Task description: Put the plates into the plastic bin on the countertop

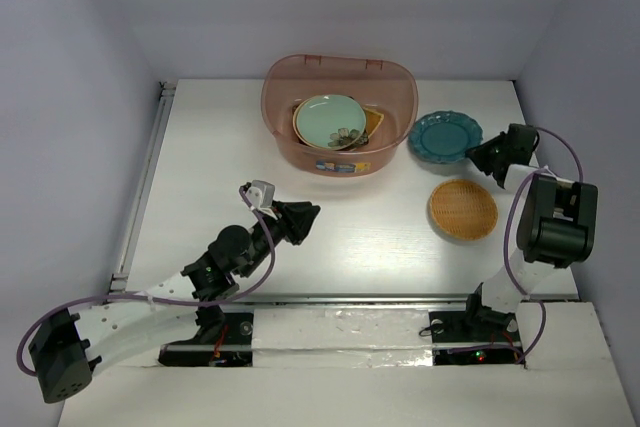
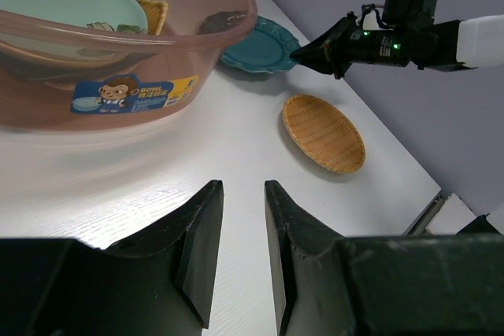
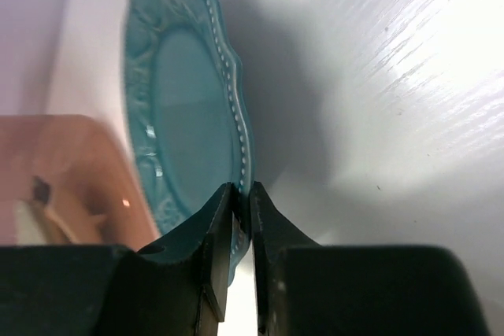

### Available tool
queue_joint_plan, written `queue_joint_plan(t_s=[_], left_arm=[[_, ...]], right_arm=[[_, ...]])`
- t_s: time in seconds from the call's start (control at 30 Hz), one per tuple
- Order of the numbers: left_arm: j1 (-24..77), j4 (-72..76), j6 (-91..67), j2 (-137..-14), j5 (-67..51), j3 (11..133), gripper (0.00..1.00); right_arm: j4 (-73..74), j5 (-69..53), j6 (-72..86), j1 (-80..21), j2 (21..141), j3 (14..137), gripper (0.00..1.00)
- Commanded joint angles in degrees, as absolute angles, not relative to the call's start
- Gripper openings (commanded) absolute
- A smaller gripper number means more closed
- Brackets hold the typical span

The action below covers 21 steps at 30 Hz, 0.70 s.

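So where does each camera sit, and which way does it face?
Top external: high behind the left arm and right arm, looking down on both, the countertop and the plastic bin.
Left wrist: on the left arm, facing across the countertop toward the bin; the open left gripper fills the bottom.
Right wrist: on the right arm, close up on the teal plate, whose rim the right gripper pinches.
Shared: top and left wrist both show the woven round plate.

Open countertop (image 1: pixel 370 237) lies before the plastic bin (image 1: pixel 290 152).
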<state>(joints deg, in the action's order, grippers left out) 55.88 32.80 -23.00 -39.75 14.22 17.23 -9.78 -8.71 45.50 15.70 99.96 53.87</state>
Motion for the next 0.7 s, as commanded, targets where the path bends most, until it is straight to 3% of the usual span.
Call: queue_joint_plan(t_s=[0.0,0.43,0.67], left_arm=[[56.16,36.39,-22.68,-39.73,14.33,16.35,0.25],[56.16,36.83,-22.33,-40.96,14.85,16.35,0.25],[56.16,36.74,-22.06,-41.22,16.43,16.26,0.24]], right_arm=[[-23.19,-9.75,47.37,18.36,94.93,51.16,0.00],[-53.40,-20.13,58.87,23.03,93.96,39.20,0.00],[-60.47,-23.99,63.45,24.17,91.76,36.83,0.00]])
